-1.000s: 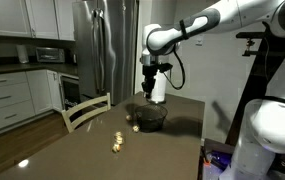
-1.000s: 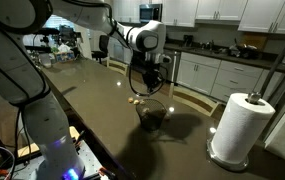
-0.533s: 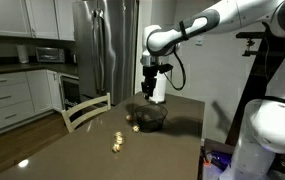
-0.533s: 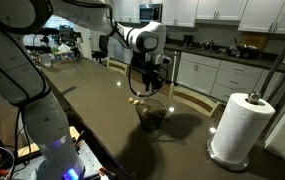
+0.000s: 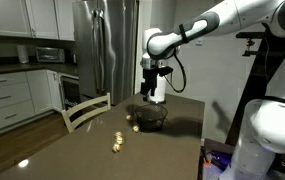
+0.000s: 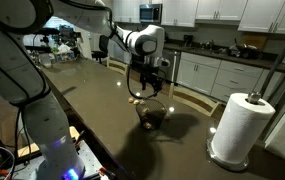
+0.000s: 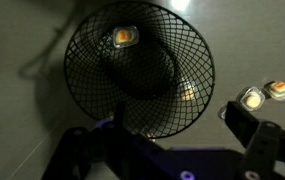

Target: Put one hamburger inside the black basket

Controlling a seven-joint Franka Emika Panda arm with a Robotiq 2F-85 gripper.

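The black basket (image 7: 137, 65) lies directly below my gripper (image 7: 174, 118), whose jaws stand wide apart with nothing between them. One hamburger (image 7: 125, 36) rests inside the basket near its far wall. A second tan glow (image 7: 187, 92) shows at the mesh wall; I cannot tell whether it is inside or outside. Two more hamburgers (image 7: 253, 98) lie on the table just outside the rim. In both exterior views the gripper (image 5: 150, 90) (image 6: 148, 86) hangs a little above the basket (image 5: 150, 117) (image 6: 154, 115).
Three loose hamburgers (image 5: 117, 142) lie on the dark table nearer its front. A white paper-towel roll (image 6: 237, 124) stands on its holder beyond the basket. A wooden chair (image 5: 86, 110) is at the table's edge, with kitchen cabinets and a fridge behind.
The jaws have gone from shut to open above the basket. The arm has barely moved.
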